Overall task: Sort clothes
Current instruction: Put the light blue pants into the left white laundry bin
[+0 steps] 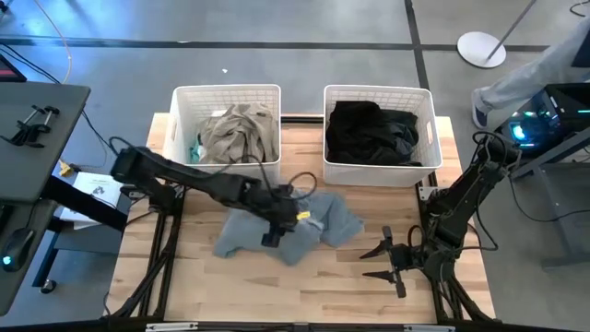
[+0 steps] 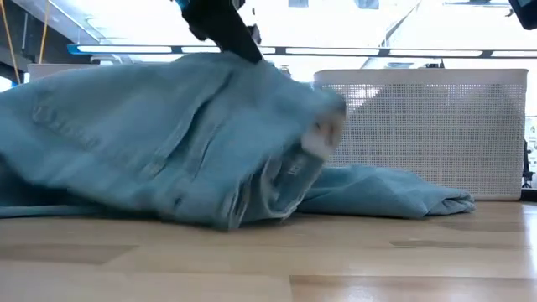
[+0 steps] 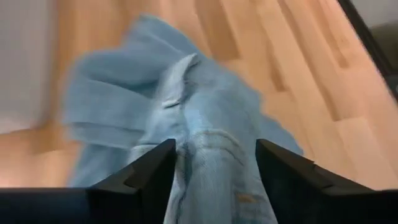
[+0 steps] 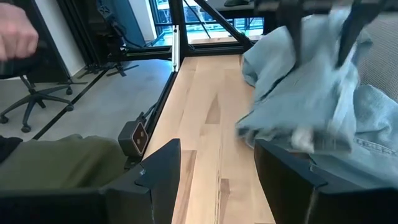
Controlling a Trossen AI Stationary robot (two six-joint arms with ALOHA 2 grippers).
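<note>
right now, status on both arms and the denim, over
Left gripper jaws shut on denim garment, lifting a fold mid-table. Right gripper open, parked at table's right. Path to baskets unobstructed.

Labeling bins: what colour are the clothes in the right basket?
Black clothes, clearest in the high view.

No readable text showing in any view, a small pale tag on the denim garment (image 2: 321,134) at centre right of the low view appearing too blurred to read, no brands, numbers or signs legible
</note>
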